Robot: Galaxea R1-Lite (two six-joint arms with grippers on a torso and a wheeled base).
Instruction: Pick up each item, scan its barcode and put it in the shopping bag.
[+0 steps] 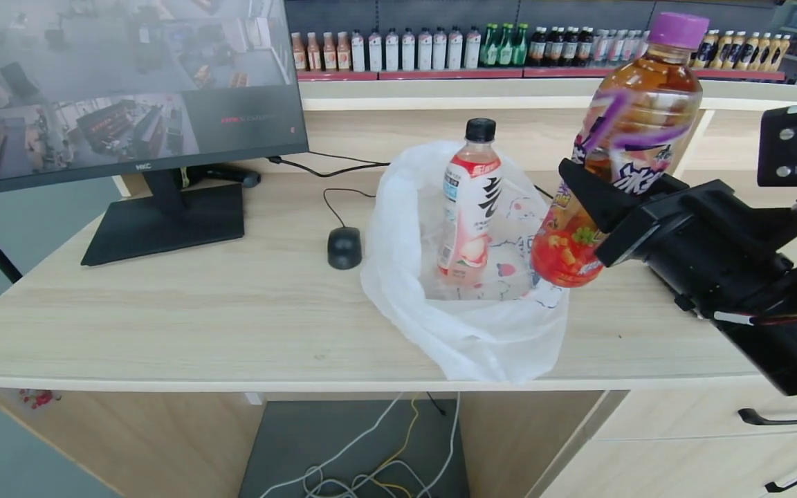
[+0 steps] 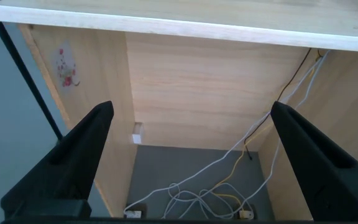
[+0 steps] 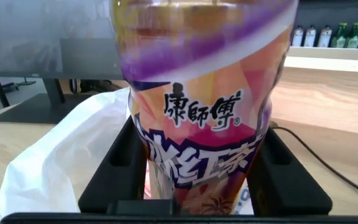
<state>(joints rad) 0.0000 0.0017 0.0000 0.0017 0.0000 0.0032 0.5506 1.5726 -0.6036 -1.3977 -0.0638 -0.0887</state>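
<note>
Right gripper (image 1: pixel 591 207) has its fingers (image 3: pixel 118 167) clamped on either side of the purple-capped iced tea bottle (image 1: pixel 630 131). The grip sits low on the label, the bottle nearly upright with a slight lean, held in the air just beside the white shopping bag (image 1: pixel 471 339) on its right side. That looks like a height chosen to clear the bag's rim before lowering in, though there's no telling whether the barcode is scanned. Inside the bag a pink drink bottle (image 1: pixel 469 200) with a black cap stands upright. The right wrist view gives the squeeze up close, with the label between both fingers, where the head view hides the far finger behind the bottle. Left gripper (image 2: pixel 188 165), jaws spread wide with nothing between them, hangs about level with the bag's base, facing loose cables (image 2: pixel 197 193) under the counter (image 2: pixel 166 22)
</note>
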